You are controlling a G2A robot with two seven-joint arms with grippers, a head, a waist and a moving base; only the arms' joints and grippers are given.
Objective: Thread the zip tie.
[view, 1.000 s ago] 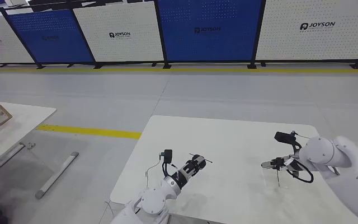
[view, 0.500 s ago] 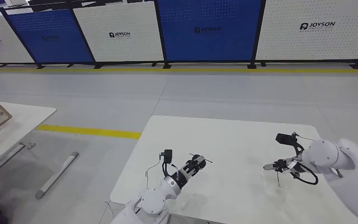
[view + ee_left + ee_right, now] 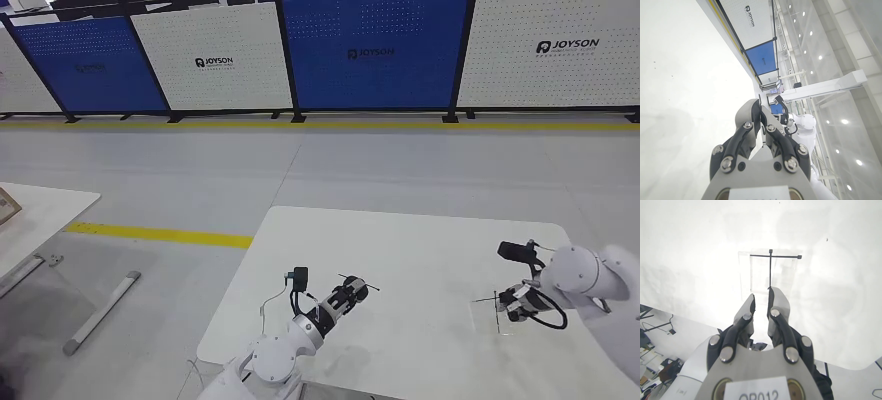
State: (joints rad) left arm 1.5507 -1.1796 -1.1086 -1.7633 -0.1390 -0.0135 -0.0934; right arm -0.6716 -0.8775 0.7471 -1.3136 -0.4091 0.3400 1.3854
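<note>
Well, this looked like the pick-up stage, before any threading proper; the left gripper [image 3: 759, 105] sat pinched tight on a thin black zip tie [image 3: 759, 97], a short stub of it poking out past the fingertips, held above the white table [image 3: 400, 240] and well apart from the other arm; over on the far side the right gripper [image 3: 762, 292] hovered with its fingers parted by a modest gap and nothing clamped between them, though the tail of a second tie [image 3: 770, 270] just touched the inner tip of one finger; that second tie ran straight away from the gripper across a clear tray [image 3: 745, 275], and a third tie [image 3: 783, 256] lay crosswise to it near its head; whether one passed through the other's head I couldn't tell; both rested at the tray, on top or inside, hard to say through clear walls; next, I'd judge, the right fingers needed to close squarely on that tail, a thin target, then carry it toward the left arm's tie without dragging the crossing one along.
</note>
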